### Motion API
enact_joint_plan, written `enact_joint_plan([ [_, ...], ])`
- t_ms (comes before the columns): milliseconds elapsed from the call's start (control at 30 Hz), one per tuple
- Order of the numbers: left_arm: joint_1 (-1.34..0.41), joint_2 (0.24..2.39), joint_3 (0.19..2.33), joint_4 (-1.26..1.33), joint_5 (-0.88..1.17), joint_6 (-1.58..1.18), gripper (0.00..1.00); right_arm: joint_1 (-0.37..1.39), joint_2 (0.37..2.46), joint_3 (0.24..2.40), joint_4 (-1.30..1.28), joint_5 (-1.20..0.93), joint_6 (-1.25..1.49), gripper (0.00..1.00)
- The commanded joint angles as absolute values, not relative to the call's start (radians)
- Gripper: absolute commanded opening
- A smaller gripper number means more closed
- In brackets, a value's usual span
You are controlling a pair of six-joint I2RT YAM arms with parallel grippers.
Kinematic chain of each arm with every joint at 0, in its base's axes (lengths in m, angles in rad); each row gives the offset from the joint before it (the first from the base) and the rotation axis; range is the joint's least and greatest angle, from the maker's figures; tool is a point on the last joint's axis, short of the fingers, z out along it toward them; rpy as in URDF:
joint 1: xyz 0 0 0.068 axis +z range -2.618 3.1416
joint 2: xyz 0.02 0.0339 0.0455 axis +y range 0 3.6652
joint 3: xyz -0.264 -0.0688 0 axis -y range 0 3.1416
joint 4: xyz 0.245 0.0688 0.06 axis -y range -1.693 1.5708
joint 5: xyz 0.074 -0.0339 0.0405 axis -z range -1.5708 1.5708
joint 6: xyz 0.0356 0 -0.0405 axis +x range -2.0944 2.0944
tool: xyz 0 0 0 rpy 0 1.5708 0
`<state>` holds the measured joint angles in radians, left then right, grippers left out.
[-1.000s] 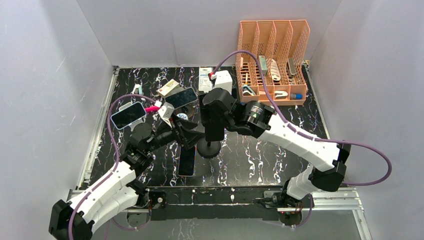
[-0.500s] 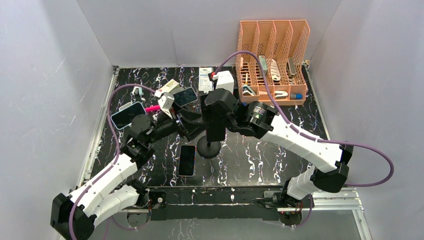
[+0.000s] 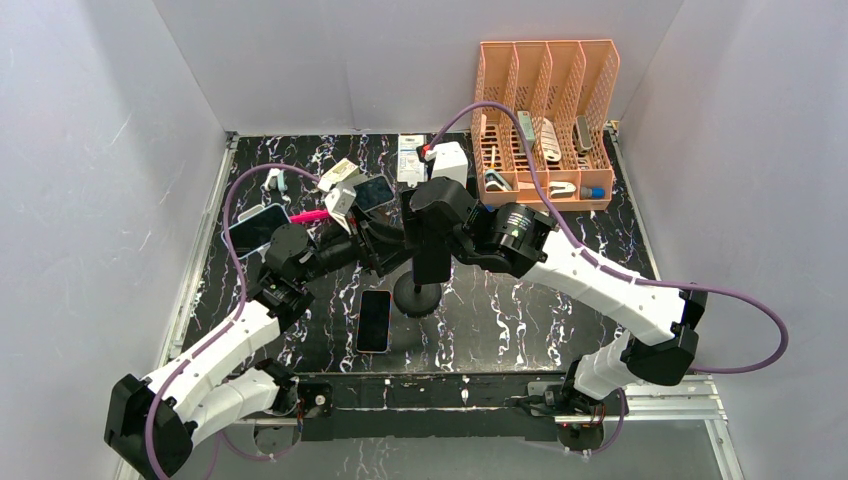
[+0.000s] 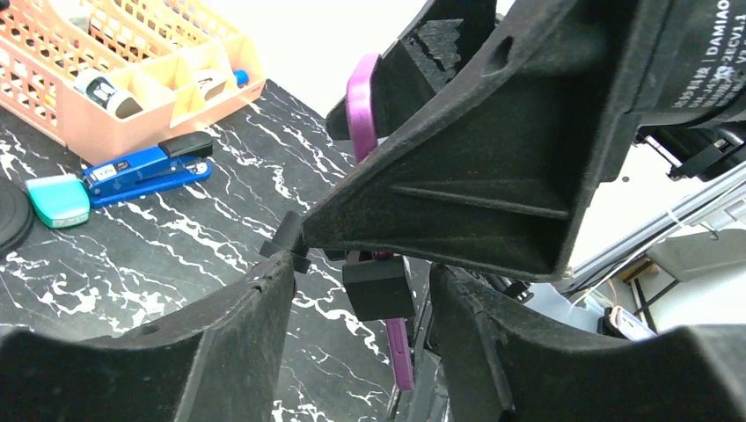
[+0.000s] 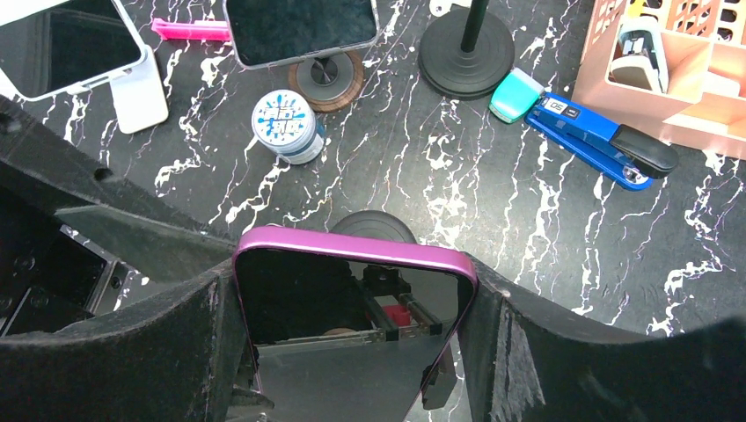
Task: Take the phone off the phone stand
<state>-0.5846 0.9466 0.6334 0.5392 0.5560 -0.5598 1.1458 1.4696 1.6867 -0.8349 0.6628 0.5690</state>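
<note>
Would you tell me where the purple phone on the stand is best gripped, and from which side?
Grip the phone by its two purple side edges, coming down from above. It stands nearly upright on the stand with its top edge free, and its width fits between the fingers of the right gripper.

Light: bright, even and white, falling from overhead onto the phone stand [image 3: 418,296].
Shadows: soft and short on the surface [image 3: 560,310], pooled just around the phone stand's base.
Glare: the phone [image 5: 352,325] above the phone stand mirrors like glass; the marbled surface near it has only a mild sheen.
Exposure: in the left wrist view, the background beyond the phone stand is washed out to white.
Focus: the overhead view is crisp; the left end effector [image 4: 359,268] looks slightly soft close to the lens.
Distortion: both wrist views bow outward away from the phone stand.
</note>
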Motion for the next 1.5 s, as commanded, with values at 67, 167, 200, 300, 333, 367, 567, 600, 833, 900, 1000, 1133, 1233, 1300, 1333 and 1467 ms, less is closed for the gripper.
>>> enact_joint_plan([
  [67, -0.581, 0.943, 0.668, 0.579, 0.600, -0.557, 0.42, 1.147, 1.438, 1.691, -0.827, 0.682, 0.562, 0.45],
  [167, -0.581, 0.941, 0.655, 0.582, 0.606, -0.557, 0.26, 1.147, 1.432, 1.680, -0.827, 0.694, 0.568, 0.43],
  [200, -0.581, 0.938, 0.649, 0.582, 0.605, -0.557, 0.20, 1.146, 1.429, 1.674, -0.826, 0.699, 0.571, 0.42],
  [300, -0.581, 0.928, 0.633, 0.579, 0.603, -0.560, 0.00, 1.142, 1.417, 1.651, -0.824, 0.706, 0.579, 0.36],
  [333, -0.581, 0.921, 0.624, 0.578, 0.596, -0.565, 0.00, 1.139, 1.411, 1.643, -0.824, 0.707, 0.582, 0.32],
  [367, -0.581, 0.914, 0.611, 0.585, 0.586, -0.576, 0.00, 1.134, 1.405, 1.633, -0.823, 0.706, 0.584, 0.29],
  [567, -0.580, 0.879, 0.493, 0.750, 0.486, -0.716, 0.00, 1.090, 1.353, 1.542, -0.809, 0.691, 0.614, 0.01],
  [600, -0.580, 0.877, 0.479, 0.766, 0.469, -0.732, 0.00, 1.084, 1.344, 1.530, -0.809, 0.689, 0.620, 0.01],
  [833, -0.580, 0.879, 0.450, 0.821, 0.426, -0.779, 0.00, 1.052, 1.303, 1.472, -0.815, 0.682, 0.640, 0.01],
  [900, -0.580, 0.880, 0.449, 0.822, 0.416, -0.781, 0.00, 1.046, 1.290, 1.455, -0.811, 0.678, 0.646, 0.01],
  [1000, -0.578, 0.882, 0.439, 0.831, 0.407, -0.789, 0.00, 1.034, 1.269, 1.432, -0.799, 0.660, 0.649, 0.01],
  [1133, -0.576, 0.878, 0.428, 0.845, 0.410, -0.800, 0.00, 1.020, 1.254, 1.407, -0.793, 0.638, 0.653, 0.01],
  [1233, -0.572, 0.874, 0.427, 0.845, 0.409, -0.804, 0.00, 1.016, 1.242, 1.391, -0.784, 0.629, 0.658, 0.01],
  [1300, -0.570, 0.871, 0.426, 0.845, 0.408, -0.805, 0.00, 1.016, 1.233, 1.384, -0.775, 0.618, 0.658, 0.01],
  [1333, -0.569, 0.871, 0.425, 0.845, 0.409, -0.806, 0.00, 1.017, 1.229, 1.382, -0.771, 0.612, 0.658, 0.01],
  [1467, -0.567, 0.875, 0.428, 0.850, 0.414, -0.814, 0.00, 1.014, 1.211, 1.378, -0.757, 0.587, 0.651, 0.01],
])
